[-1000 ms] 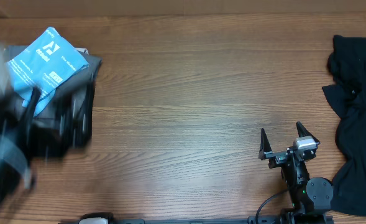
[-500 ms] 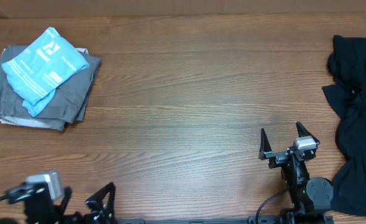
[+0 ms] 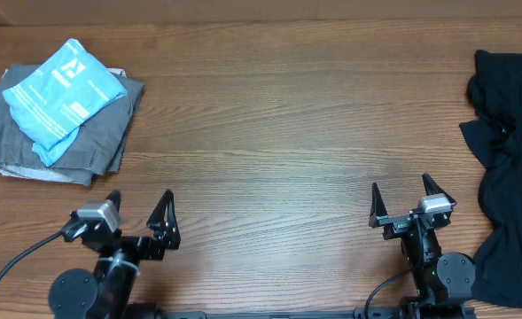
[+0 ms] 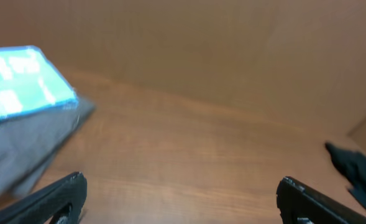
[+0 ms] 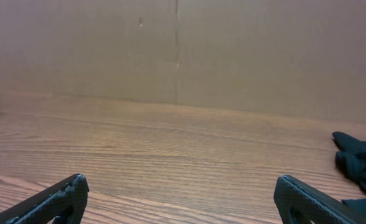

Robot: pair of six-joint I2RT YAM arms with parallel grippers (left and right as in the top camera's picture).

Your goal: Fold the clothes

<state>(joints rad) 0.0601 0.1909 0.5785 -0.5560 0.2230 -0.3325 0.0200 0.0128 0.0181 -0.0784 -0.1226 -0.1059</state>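
Note:
A light blue plastic bag with white lettering up lies on a folded grey garment [image 3: 97,142] at the far left of the table. In the left wrist view the plastic bag [image 4: 21,81] shows blurred at the upper left. My left gripper [image 3: 140,199] stands open near the front edge, below and to the right of that stack, with bare wood between its fingers [image 4: 64,193]. At the front right, my right gripper [image 3: 401,186] is open too and holds nothing.
A crumpled black garment [image 3: 509,159] lies along the right edge, just right of my right gripper; it also shows in the right wrist view [image 5: 360,162]. A brown wall rises behind the wooden table [image 3: 269,124].
My left arm has drawn back from the stack at the far left to the front edge, leaving the blue plastic bag on the grey garment. The right arm has not moved.

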